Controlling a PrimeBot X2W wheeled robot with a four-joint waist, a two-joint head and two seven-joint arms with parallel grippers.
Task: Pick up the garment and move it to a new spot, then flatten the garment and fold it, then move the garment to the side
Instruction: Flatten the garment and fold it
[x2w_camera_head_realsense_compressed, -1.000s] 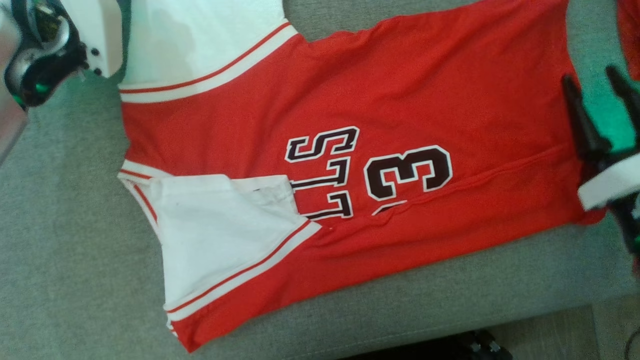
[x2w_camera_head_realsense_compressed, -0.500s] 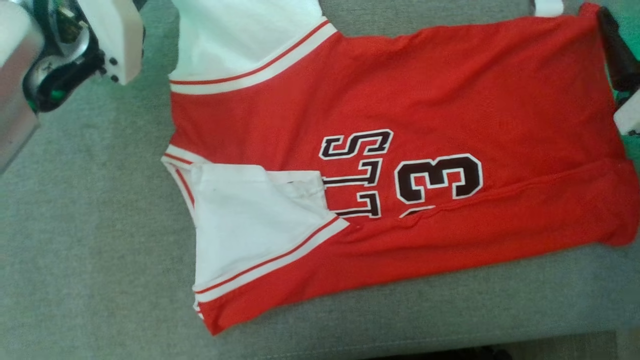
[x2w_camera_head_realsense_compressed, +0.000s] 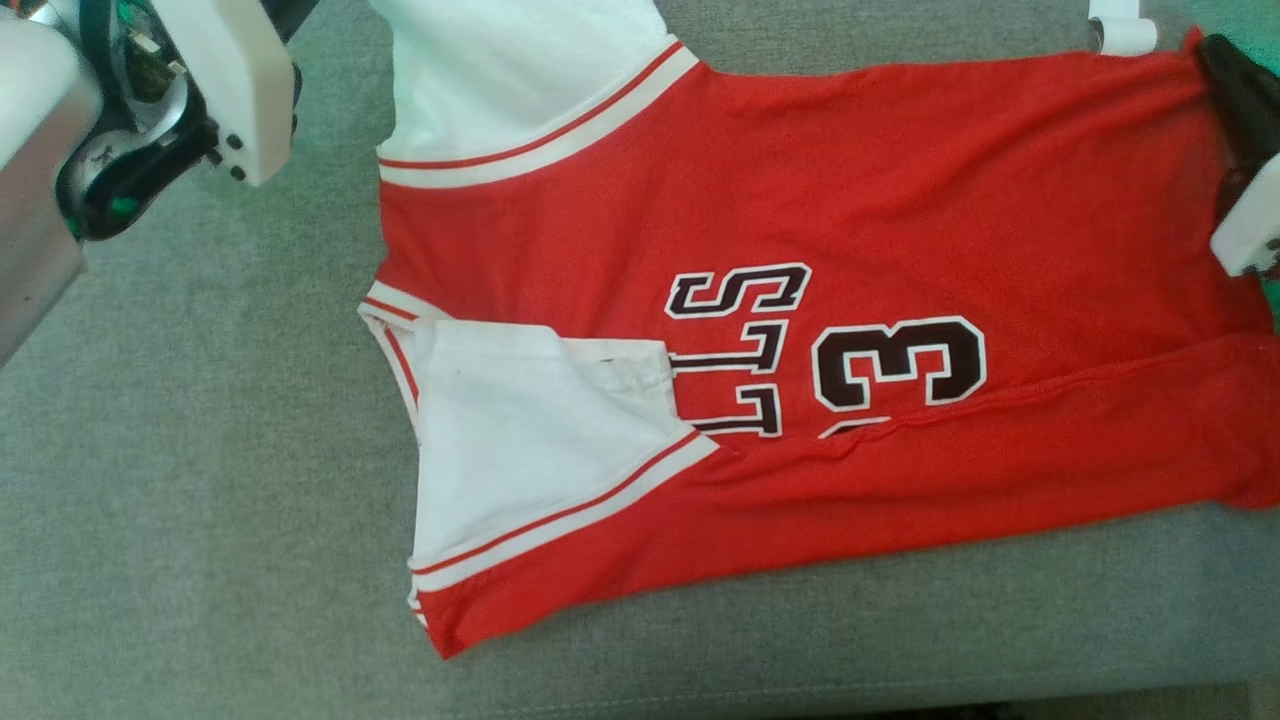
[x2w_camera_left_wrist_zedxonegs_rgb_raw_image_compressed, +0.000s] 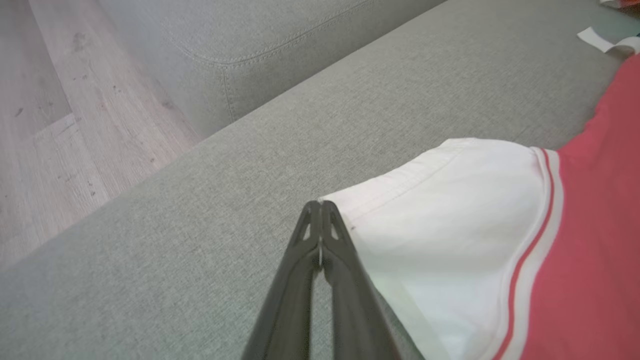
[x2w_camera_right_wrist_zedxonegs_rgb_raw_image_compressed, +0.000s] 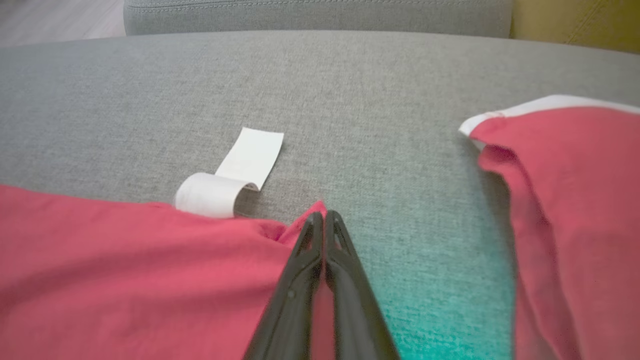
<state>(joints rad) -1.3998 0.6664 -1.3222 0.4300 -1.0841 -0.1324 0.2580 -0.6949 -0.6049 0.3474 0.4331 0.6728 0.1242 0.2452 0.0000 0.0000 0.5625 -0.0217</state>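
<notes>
Red garment (x2w_camera_head_realsense_compressed: 800, 200) — corner pinched in right end effector (x2w_camera_right_wrist_zedxonegs_rgb_raw_image_compressed: 324, 215).

text: letters (x2w_camera_head_realsense_compressed: 735, 350) "LLS" are showing sideways on the red garment (x2w_camera_head_realsense_compressed: 900, 180) | number: numeral (x2w_camera_head_realsense_compressed: 898, 363) "3" is sitting beside them | other print: is lying under a fold, unreadable

Red jersey (x2w_camera_head_realsense_compressed: 800, 200), white sleeves, lies spread on grey cushion (x2w_camera_head_realsense_compressed: 200, 500); near side folded over the lettering.
</notes>
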